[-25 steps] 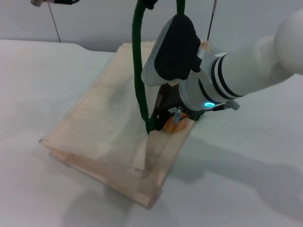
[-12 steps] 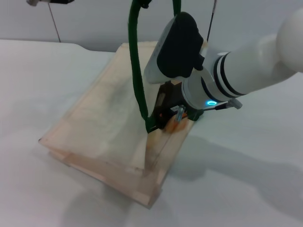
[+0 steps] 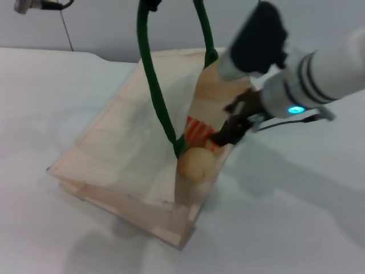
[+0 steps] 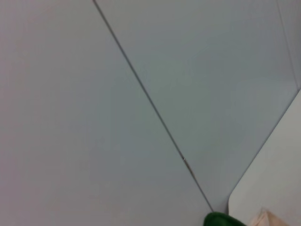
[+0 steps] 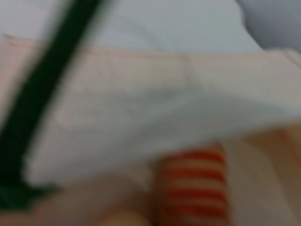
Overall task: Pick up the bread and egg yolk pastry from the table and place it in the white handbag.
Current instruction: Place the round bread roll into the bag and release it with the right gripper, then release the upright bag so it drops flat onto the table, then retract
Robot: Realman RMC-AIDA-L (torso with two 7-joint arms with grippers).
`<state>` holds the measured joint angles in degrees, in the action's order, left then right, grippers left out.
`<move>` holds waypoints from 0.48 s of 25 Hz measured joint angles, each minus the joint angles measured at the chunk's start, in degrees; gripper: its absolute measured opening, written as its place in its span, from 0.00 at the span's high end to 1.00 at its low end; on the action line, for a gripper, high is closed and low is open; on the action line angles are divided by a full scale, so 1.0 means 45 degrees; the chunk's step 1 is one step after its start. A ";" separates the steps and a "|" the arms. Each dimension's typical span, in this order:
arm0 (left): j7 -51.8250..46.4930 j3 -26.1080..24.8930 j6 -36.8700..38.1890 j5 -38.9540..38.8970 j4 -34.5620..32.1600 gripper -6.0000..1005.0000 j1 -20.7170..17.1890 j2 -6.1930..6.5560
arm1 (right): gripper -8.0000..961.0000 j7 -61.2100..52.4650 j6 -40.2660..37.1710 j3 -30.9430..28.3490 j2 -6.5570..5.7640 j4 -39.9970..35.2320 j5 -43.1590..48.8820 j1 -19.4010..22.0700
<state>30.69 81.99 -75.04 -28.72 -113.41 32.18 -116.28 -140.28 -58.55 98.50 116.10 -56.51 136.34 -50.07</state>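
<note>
The white handbag (image 3: 122, 142) lies on the table with its mouth towards my right arm. Its dark green rope handles (image 3: 153, 85) are pulled up out of the top of the head view. The orange-striped bread (image 3: 198, 131) lies inside the mouth. The round beige egg yolk pastry (image 3: 195, 164) sits just in front of it at the mouth's edge. My right gripper (image 3: 228, 131) is open and empty, just right of the bread and above the bag's rim. In the right wrist view the bread (image 5: 195, 188) shows under the bag's fabric (image 5: 164, 117).
The white table (image 3: 296, 217) stretches around the bag. A grey wall stands behind it. A part of my left arm (image 3: 34, 4) shows at the top left edge. The left wrist view shows the wall and a bit of green handle (image 4: 221, 219).
My right arm has moved to the right, still at the bag's mouth. The egg yolk pastry, let go, now lies in the mouth beside the bread. The handles have shifted left.
</note>
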 joint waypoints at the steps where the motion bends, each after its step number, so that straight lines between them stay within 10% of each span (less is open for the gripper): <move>1: -0.0001 -0.0029 0.0006 0.0021 0.0030 0.85 -0.0051 0.0000 | 0.17 -0.0196 -0.0273 -0.0528 0.0001 -0.0100 0.0788 0.0224; 12: -0.0045 -0.0213 0.0818 -0.0112 0.0666 0.85 -0.0673 0.0000 | 0.17 -0.1336 -0.0820 -0.2978 0.0021 -0.1772 0.4090 0.1725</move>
<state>30.49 81.03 -71.36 -29.23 -110.41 29.15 -116.28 -146.29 -62.24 85.09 116.19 -64.49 154.74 -42.30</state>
